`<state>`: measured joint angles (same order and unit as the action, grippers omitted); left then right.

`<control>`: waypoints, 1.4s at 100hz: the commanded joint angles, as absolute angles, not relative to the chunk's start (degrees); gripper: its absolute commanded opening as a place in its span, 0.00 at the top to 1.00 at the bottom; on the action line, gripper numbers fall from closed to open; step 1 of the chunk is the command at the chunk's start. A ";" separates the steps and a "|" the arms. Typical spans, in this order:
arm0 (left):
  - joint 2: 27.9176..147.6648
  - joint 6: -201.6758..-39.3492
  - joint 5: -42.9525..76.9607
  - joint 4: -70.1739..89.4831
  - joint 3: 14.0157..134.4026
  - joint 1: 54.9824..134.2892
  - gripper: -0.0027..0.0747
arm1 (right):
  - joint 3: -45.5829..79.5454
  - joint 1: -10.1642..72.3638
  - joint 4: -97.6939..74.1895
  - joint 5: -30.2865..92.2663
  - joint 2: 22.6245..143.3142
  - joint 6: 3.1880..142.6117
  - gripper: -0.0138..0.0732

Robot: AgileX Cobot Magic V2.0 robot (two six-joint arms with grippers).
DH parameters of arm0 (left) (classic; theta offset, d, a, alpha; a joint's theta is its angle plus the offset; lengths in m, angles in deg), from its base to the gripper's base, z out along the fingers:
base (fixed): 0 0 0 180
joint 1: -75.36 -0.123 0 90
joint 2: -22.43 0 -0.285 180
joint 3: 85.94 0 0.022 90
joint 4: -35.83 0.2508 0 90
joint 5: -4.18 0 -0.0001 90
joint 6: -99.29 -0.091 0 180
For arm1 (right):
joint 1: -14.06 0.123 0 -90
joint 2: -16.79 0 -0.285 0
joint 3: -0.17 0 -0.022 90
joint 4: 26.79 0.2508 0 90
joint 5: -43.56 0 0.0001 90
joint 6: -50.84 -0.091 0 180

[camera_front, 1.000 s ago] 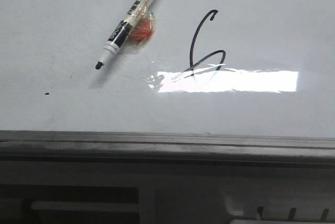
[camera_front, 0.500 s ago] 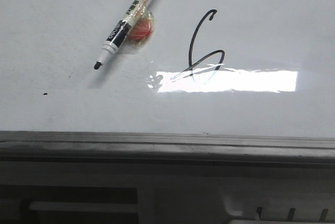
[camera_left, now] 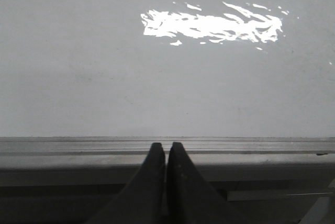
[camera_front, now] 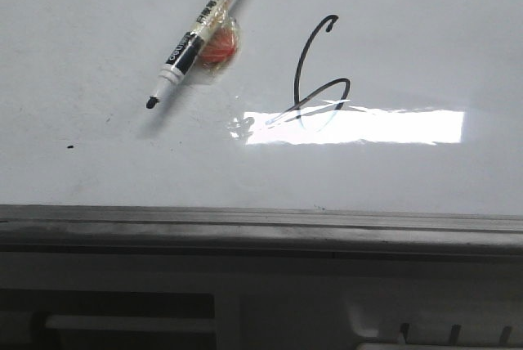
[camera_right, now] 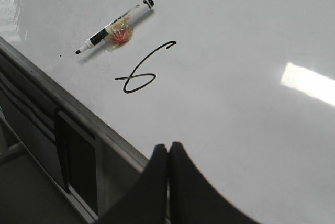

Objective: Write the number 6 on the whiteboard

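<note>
Left gripper (camera_left: 166, 153): clenched, empty, over the grey edge rail.
Right gripper (camera_right: 168, 156): clenched, empty.
Number 6 (camera_front: 315, 72): on the whiteboard (camera_front: 425, 39); loop partly lost in glare (camera_front: 384, 127).
Marker (camera_front: 200, 33): uncapped, left of the 6, its barrel hiding part of a red blob (camera_front: 221, 46), unidentifiable.

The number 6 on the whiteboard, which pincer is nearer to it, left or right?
Likely right. The right pincer, shut, hangs over the whiteboard near its edge rail with the number 6 in its view. The left pincer, shut, sits at the rail; its view shows no 6.

Dark, seemingly matte tapered claw (camera_left: 166, 156).
</note>
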<state>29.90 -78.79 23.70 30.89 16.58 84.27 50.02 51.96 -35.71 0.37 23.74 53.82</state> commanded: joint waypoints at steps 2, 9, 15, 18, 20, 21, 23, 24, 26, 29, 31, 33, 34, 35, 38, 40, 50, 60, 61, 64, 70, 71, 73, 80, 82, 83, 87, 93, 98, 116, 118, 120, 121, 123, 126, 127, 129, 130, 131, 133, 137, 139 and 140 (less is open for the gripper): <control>28.32 -78.29 21.87 30.63 14.05 84.13 0.99 | 48.85 51.78 -36.76 4.58 23.43 53.60 0.91; 28.32 -78.29 21.87 30.63 14.05 84.13 0.99 | 49.00 51.78 -36.76 4.58 23.43 53.60 0.91; 28.32 -78.29 21.87 30.63 14.05 84.13 0.99 | 49.25 51.78 -36.76 4.58 23.43 53.60 0.91; 28.32 -78.29 21.87 30.63 14.05 84.13 0.99 | 49.39 51.78 -36.76 4.58 23.43 53.60 0.91; 28.32 -78.29 21.87 30.63 14.05 84.13 0.99 | 49.50 51.78 -36.76 4.58 23.43 53.60 0.91; 28.32 -78.29 21.87 30.63 14.05 84.13 0.99 | 49.49 51.78 -36.76 4.58 23.43 53.60 0.91; 28.32 -78.29 21.87 30.63 14.05 84.13 0.99 | 49.63 51.78 -36.76 4.58 23.43 53.60 0.91; 28.32 -78.29 21.87 30.63 14.05 84.13 0.99 | 49.74 51.78 -36.76 4.58 23.43 53.60 0.91; 28.32 -78.29 21.87 30.63 14.05 84.13 0.99 | 49.76 51.78 -36.76 4.58 23.43 53.60 0.91; 28.32 -78.29 21.87 30.63 14.05 84.13 0.99 | 50.01 51.78 -36.76 4.10 23.43 53.60 0.91; 28.32 -78.29 21.87 30.63 14.05 84.13 0.99 | 50.27 51.78 -37.15 3.63 23.43 53.60 0.91; 28.32 -78.29 21.87 30.63 14.05 84.13 0.99 | 50.47 51.70 -38.29 3.39 23.43 53.60 0.91; 28.32 -78.29 21.87 30.63 14.05 84.13 0.99 | 50.65 51.70 -39.16 3.41 23.43 53.60 0.91; 28.32 -78.29 21.87 30.63 14.05 84.13 0.99 | 50.94 51.55 -39.61 3.41 23.43 53.60 0.91; 28.32 -78.29 21.87 30.63 14.05 84.13 0.99 | 51.58 51.08 -41.14 4.24 23.43 53.26 0.91; 28.32 -78.29 21.87 30.63 14.05 84.13 0.99 | 52.11 50.82 -41.84 5.13 23.43 52.55 0.91; 28.32 -78.29 21.87 30.63 14.05 84.13 0.99 | 55.51 46.72 -42.60 9.21 23.43 47.66 0.91; 28.32 -78.29 21.87 30.63 14.05 84.13 0.99 | 60.52 39.69 -42.59 15.32 23.43 45.26 0.91; 28.32 -78.29 21.87 30.63 14.05 84.13 0.99 | 60.91 39.69 -42.47 15.73 23.43 45.07 0.91; 28.32 -78.29 21.87 30.63 14.05 84.13 0.99 | 62.53 37.16 -41.66 17.43 23.43 44.25 0.91; 28.32 -78.29 21.87 30.63 14.05 84.13 0.99 | 66.54 33.40 -39.37 22.39 23.43 44.01 0.91; 28.32 -78.29 21.87 30.63 14.05 84.13 0.99 | 67.00 32.56 -39.18 23.05 23.43 44.01 0.91; 28.32 -78.29 21.87 30.63 14.05 84.13 0.99 | 68.40 31.35 -38.71 25.03 23.43 44.01 0.91; 28.32 -78.29 21.87 30.63 14.05 84.13 0.99 | 73.11 28.03 -37.05 31.43 23.43 44.01 0.91; 28.32 -78.29 21.87 30.63 14.05 84.13 0.99 | 74.52 27.49 -36.41 33.30 23.43 44.01 0.91; 28.32 -78.29 21.87 30.63 14.05 84.13 0.99 | 74.98 27.01 -35.97 33.88 23.43 44.01 0.91; 28.32 -78.29 21.87 30.63 14.05 84.13 0.99 | 77.58 25.85 -35.19 36.73 23.43 44.01 0.91; 28.32 -78.29 21.87 30.63 14.05 84.13 0.99 | 79.96 25.06 -34.48 37.45 23.32 44.01 0.91; 28.32 -78.29 21.87 30.63 14.05 84.13 0.99 | 79.47 25.05 -34.47 31.84 23.19 44.01 0.91; 28.32 -78.29 21.77 30.63 14.05 84.13 0.99 | 79.65 24.96 -35.01 25.29 22.96 44.01 0.91; 28.32 -78.29 21.77 30.63 14.05 84.13 0.99 | 79.65 24.96 -35.01 25.29 22.96 44.01 0.91; 28.32 -78.29 21.77 30.63 14.05 84.13 0.99 | 79.65 24.96 -35.01 25.34 22.96 44.01 0.91; 28.32 -78.29 21.77 30.63 14.05 84.13 0.99 | 79.65 24.96 -35.01 25.44 22.96 44.01 0.91; 28.32 -78.29 21.77 30.63 14.05 84.13 0.99 | 79.65 24.96 -35.01 25.43 22.96 44.01 0.91; 28.32 -78.29 21.77 30.63 14.05 84.13 0.99 | 79.65 24.96 -35.01 25.58 22.96 44.01 0.91; 28.32 -78.29 21.77 30.63 14.05 84.13 0.99 | 79.65 24.96 -35.01 25.58 22.96 44.01 0.91; 28.32 -78.29 21.77 30.63 14.05 84.13 0.99 | 79.65 24.96 -35.01 25.58 22.96 44.01 0.91; 28.32 -78.29 21.77 30.63 14.05 84.13 0.99 | 79.65 24.96 -35.01 25.58 22.96 44.01 0.91; 28.32 -78.29 21.77 30.63 14.05 84.13 0.99 | 79.65 24.96 -35.01 25.58 22.96 44.01 0.91; 28.32 -78.29 21.77 30.63 14.05 84.13 0.99 | 79.65 24.96 -35.01 25.58 22.96 44.01 0.91; 28.32 -78.29 21.77 30.63 14.05 84.13 0.99 | 79.65 24.96 -35.01 25.62 22.96 44.01 0.91; 28.32 -78.29 21.77 30.63 14.05 84.13 0.99 | 79.65 24.96 -35.01 25.72 22.96 44.01 0.91; 28.32 -78.29 21.77 30.63 14.05 84.13 0.99 | 79.65 24.96 -35.01 25.72 22.96 44.01 0.91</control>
